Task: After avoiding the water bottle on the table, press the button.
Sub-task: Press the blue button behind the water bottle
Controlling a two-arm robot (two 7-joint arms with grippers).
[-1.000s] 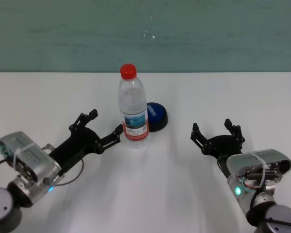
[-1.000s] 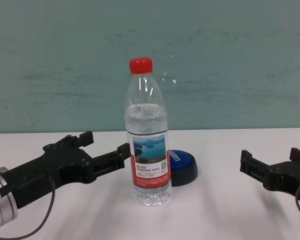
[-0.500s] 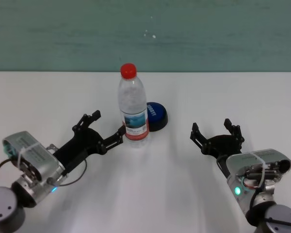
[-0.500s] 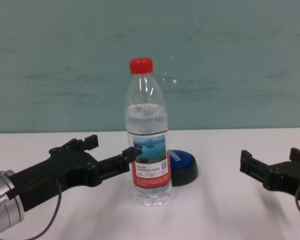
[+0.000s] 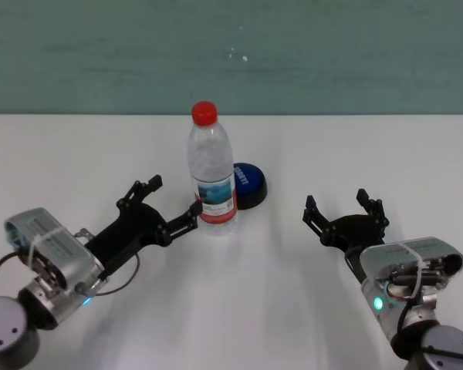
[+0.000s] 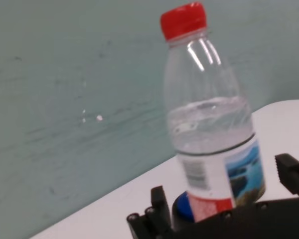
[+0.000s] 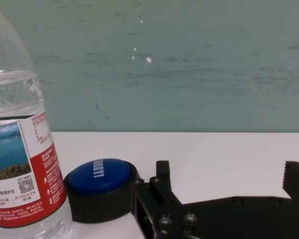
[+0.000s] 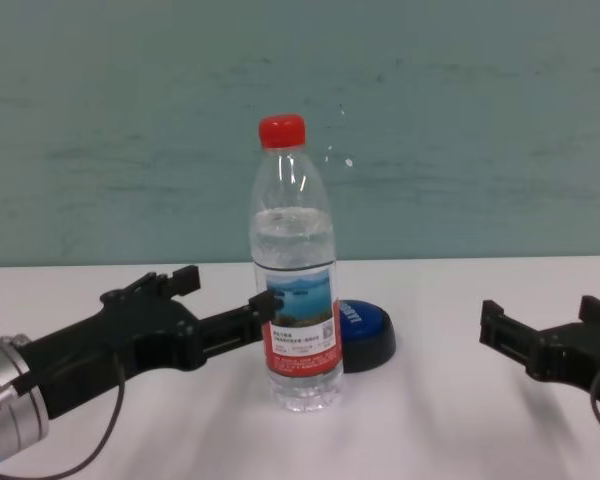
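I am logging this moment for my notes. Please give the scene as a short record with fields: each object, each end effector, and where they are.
bottle: tall clear plastic water bottle with red cap, upright on the white table
button: low blue dome button on black base, behind the bottle toward the robot's right
left end effector: open, one fingertip at the bottle's label; contact unclear
right end effector: open, low over the table on the right, apart from both objects
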